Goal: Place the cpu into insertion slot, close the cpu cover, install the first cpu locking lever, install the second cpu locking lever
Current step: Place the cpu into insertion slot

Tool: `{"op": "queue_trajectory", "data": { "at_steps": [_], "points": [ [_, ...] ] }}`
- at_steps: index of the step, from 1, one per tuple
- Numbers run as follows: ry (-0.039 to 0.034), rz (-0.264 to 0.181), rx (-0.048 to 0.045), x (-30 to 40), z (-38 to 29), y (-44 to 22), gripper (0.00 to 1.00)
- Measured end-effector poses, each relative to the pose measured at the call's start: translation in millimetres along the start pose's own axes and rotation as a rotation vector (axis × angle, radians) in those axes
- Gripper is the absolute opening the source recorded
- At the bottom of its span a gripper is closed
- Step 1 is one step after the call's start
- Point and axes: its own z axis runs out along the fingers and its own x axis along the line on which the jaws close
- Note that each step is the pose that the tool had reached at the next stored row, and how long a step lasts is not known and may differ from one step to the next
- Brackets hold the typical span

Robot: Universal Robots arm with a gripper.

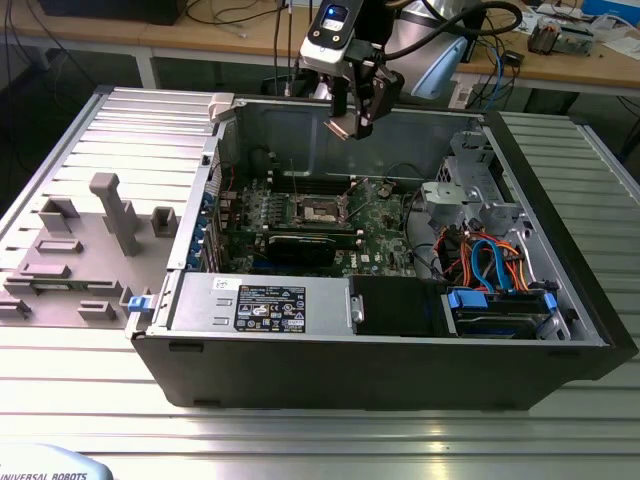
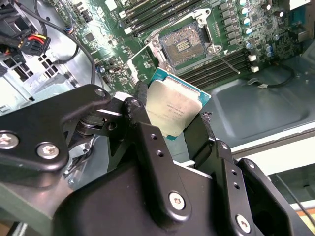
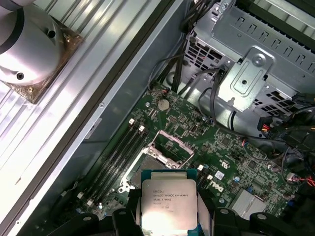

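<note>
My gripper (image 1: 357, 118) hangs high over the open computer case, shut on the cpu (image 1: 344, 127), a flat square chip with a silver-grey top. Both wrist views show the cpu (image 2: 173, 107) (image 3: 169, 204) clamped by its edges between the black fingers (image 2: 140, 105). Well below it lies the insertion slot (image 1: 322, 210) (image 2: 184, 44) (image 3: 143, 169), a square socket on the green board with its centre exposed. The cpu cover (image 3: 171, 143) (image 2: 143, 60), a thin silver frame, stands swung open beside the slot.
Long memory slots (image 3: 115, 155) run beside the socket. A black card (image 1: 300, 247) lies in front of it. A metal drive cage (image 1: 470, 190) with coloured cables (image 1: 490, 262) stands at the exterior view's right. Grey fixtures (image 1: 115, 210) sit outside the case on the left.
</note>
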Motion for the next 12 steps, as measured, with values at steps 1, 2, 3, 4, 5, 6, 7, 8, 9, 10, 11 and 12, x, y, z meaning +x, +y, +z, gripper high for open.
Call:
{"op": "queue_trajectory", "data": {
  "at_steps": [1,2,3,4,5,6,7,8,9,10,11,12],
  "points": [
    [-0.0003,0.004,0.0000,0.0,0.1,0.0,0.54],
    [-0.0004,0.004,-0.0001,0.0,0.2,0.0,0.54],
    [-0.0004,0.004,-0.0001,0.0,0.2,0.0,0.54],
    [-0.0004,0.004,-0.0001,0.0,0.2,0.0,0.54],
    [-0.0004,0.004,-0.0001,0.0,0.3,0.0,0.54],
    [-0.0004,0.004,-0.0001,0.0,0.3,0.0,0.54],
    [-0.0003,0.004,-0.0001,0.0,0.3,0.0,0.54],
    [-0.0004,0.004,-0.0001,0.0,0.3,0.0,0.54],
    [-0.0003,0.004,-0.0002,0.0,0.4,0.0,0.54],
    [-0.0003,0.004,-0.0001,0.0,0.4,0.0,0.54],
    [-0.0003,0.004,-0.0001,0.0,0.4,0.0,0.54],
    [-0.0004,0.005,-0.0001,0.0,0.4,0.0,0.54]
  ]
}}
